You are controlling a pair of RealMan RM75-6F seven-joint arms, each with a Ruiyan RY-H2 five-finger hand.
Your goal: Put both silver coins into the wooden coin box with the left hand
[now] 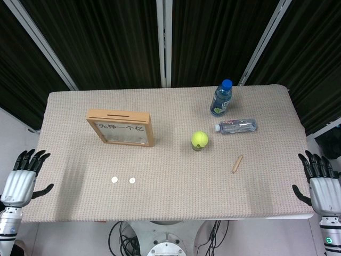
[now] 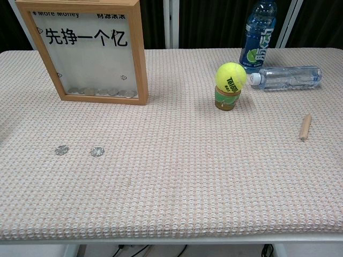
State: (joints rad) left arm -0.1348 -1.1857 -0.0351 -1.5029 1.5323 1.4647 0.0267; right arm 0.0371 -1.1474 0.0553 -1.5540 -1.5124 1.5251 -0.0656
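Head view shows the left hand (image 1: 24, 173) at the lower left edge of the frame, off the table's (image 1: 170, 208) left side, fingers spread apart and holding nothing. Just right of it and higher, in the left-centre of the frame, the wooden coin box (image 1: 122, 128) stands upright on the woven table cover, its clear front pane printed with Chinese characters and a slot along its top edge. Below the box, toward the lower left of the frame, the two silver coins lie flat on the cloth, near each other but apart: the left coin (image 1: 114, 180) and the right coin (image 1: 132, 180). Neither touches the box or the hand.

Right of centre a yellow tennis ball (image 1: 199, 140) sits on a small stand. Above it, in the upper right, a blue-capped bottle (image 1: 221, 98) stands upright, and just beside it a clear bottle (image 1: 237, 126) lies on its side. Lower down a short wooden stick (image 1: 237, 163) lies tilted on the cloth. At the lower right edge the right hand (image 1: 319, 178) hangs off the table's right side, fingers spread, empty.

Chest view shows neither hand. The box (image 2: 88, 51) fills the upper left, with several coins resting along its bottom inside. The two loose coins (image 2: 61, 150) (image 2: 97, 152) lie below it at the left.
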